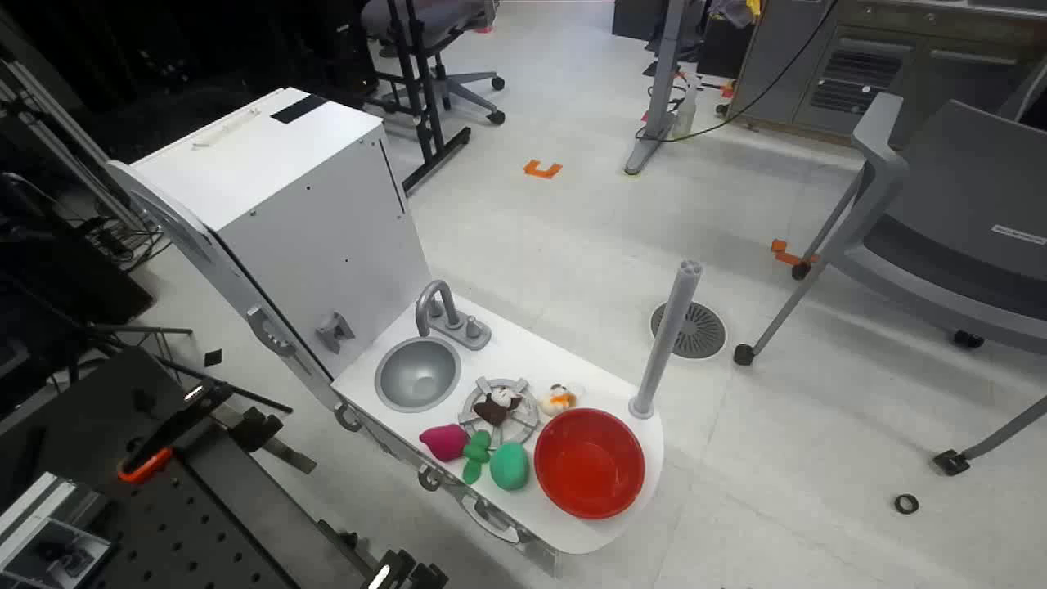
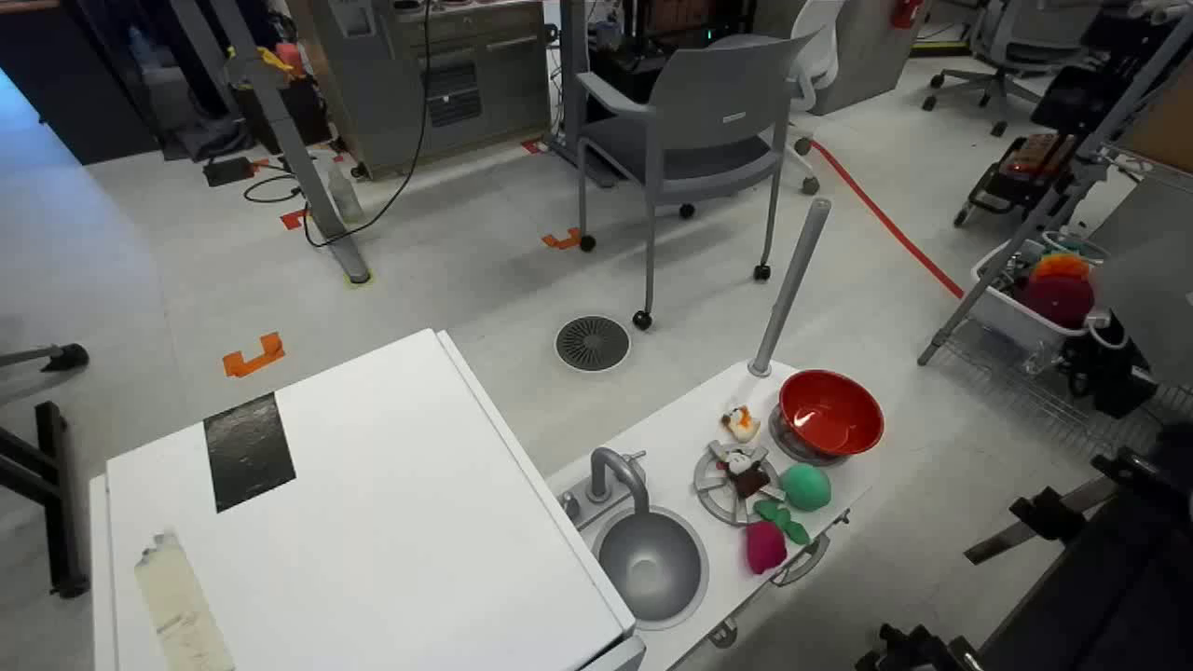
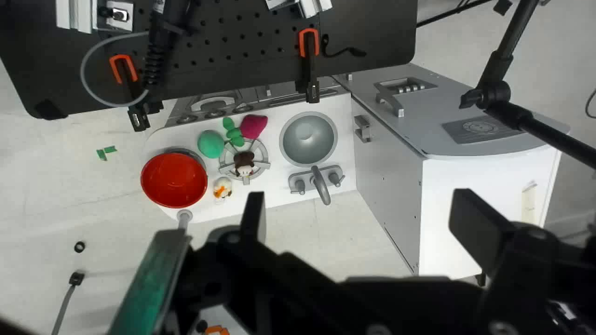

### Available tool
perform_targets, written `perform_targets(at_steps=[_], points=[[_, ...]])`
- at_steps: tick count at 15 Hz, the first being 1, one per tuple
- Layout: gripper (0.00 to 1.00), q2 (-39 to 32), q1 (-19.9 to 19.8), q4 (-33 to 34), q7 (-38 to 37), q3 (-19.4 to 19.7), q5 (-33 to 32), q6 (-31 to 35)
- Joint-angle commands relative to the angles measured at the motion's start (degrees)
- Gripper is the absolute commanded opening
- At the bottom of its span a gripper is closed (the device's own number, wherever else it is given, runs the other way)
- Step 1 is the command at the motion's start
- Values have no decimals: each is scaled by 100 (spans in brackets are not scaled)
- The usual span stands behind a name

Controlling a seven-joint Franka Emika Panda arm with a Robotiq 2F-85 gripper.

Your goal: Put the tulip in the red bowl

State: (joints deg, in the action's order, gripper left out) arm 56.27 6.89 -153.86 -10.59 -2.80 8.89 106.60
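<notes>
The tulip, a small magenta-pink flower head, lies on the white toy-kitchen counter in both exterior views [image 1: 444, 442] [image 2: 765, 547] and in the wrist view [image 3: 253, 126]. Green leaf-like pieces [image 1: 475, 455] lie against it. The red bowl stands at the counter's rounded end in both exterior views [image 1: 589, 463] [image 2: 829, 412] and in the wrist view [image 3: 173, 180]; its inside looks empty. My gripper [image 3: 358, 204] shows only in the wrist view. Its fingers are wide apart with nothing between them. It is high above the counter, apart from the tulip and the bowl.
A green ball [image 1: 510, 466] lies between the leaves and the bowl. A dark brown-and-white toy [image 1: 497, 405] sits on the grey burner, with a white-orange toy [image 1: 559, 399] beside it. A grey basin [image 1: 418, 375], faucet [image 1: 442, 307], upright post [image 1: 667, 339] and tall white cabinet [image 1: 327, 221] stand around.
</notes>
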Motion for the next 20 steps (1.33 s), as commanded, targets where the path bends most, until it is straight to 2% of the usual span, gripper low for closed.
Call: perform_targets(at_steps=[1,6,9,11,15,19,20], points=[[100,0,-142,19,98,-99,97,-30],[100,0,-142,19,98,-99,97,-28],[100,-163,-138,-186,57,-162,172,540],[100,-628,-154,-300,109,-175,133,1185],[100,-2067,-155,-431,170,2,227,2929],[100,-3612,-9,-214,96,200,787,4668],[100,-4002,199,-164,283,350,1158,5162]])
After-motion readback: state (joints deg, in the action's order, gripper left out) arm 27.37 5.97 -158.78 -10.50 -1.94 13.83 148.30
